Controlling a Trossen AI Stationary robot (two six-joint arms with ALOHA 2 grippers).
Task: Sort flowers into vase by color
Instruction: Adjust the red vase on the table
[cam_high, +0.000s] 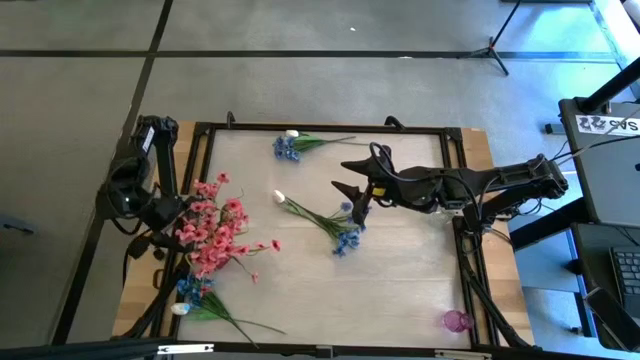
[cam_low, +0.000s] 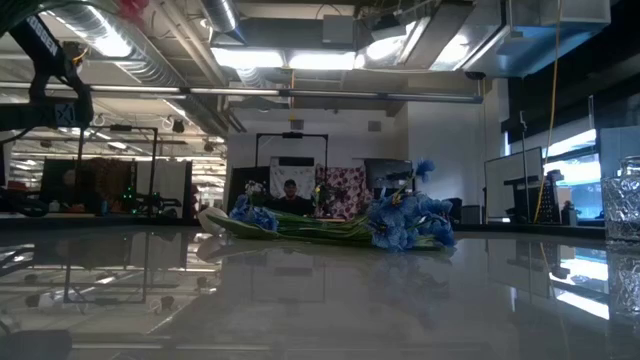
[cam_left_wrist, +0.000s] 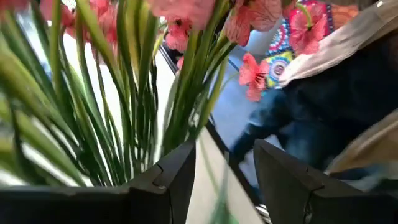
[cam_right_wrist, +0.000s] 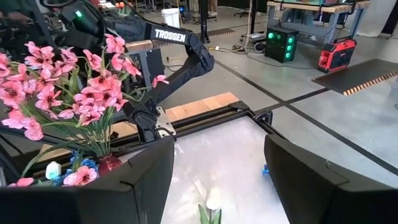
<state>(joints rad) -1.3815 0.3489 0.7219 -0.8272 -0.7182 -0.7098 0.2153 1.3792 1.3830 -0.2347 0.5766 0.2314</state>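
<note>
My right gripper (cam_high: 352, 197) hung spread wide over the middle of the pale desk (cam_high: 400, 270), holding nothing, directly above the loose sprig of small blue blooms and one white tulip-like bud on thin green stems (cam_high: 322, 220) that lay flat there. To take it well, I judged, I needed to come straight down on the bare stems between the white bud and the blue cluster, close only on the green, and lift level so the narrow leaves did not drag the sprig sideways. A second blue-and-white sprig (cam_high: 300, 143) lay near the far edge of the desk, well apart from the first.

My left gripper (cam_high: 172, 232) sat at the left edge of the desk, just beside the bunch of pink artificial blooms standing in a small reddish glass vase (cam_right_wrist: 109, 164). Its wrist view showed the fingers (cam_left_wrist: 163, 180) apart, with the green stems (cam_left_wrist: 118, 118) rising just beyond them; I judged it gripped none of them, though one blurred stem crossed the gap. A few blue blooms and a white bud (cam_high: 190, 295) lay near the foot of that vase. A small empty pink glass vase (cam_high: 456, 321) stood at the near right corner of the desk, likely the place for the blue sprigs.
</note>
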